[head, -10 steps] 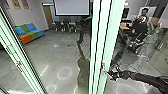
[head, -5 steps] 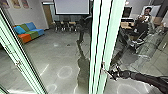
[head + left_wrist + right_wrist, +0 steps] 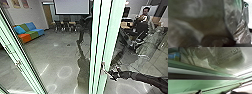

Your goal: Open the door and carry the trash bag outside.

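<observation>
Right now the right gripper (image 3: pixel 109 72) is at the pale green door edge (image 3: pixel 106 32), just beside a small pale fitting (image 3: pixel 102 68) low on it; whether its jaws are apart or together, I can't tell. Left of that upright edge, bare grey floor (image 3: pixel 55 57) spreads to a slanting pale green frame (image 3: pixel 18 57); I can't tell if glass spans the gap. Farther back are a colourful sofa (image 3: pixel 29 32) and chairs; off right, a seated person (image 3: pixel 142 23). Close to the left wrist camera is the trash bag (image 3: pixel 241 30), crumpled, see-through film around dark, blurry contents; how the left arm's jaws stand, I can't tell.
</observation>
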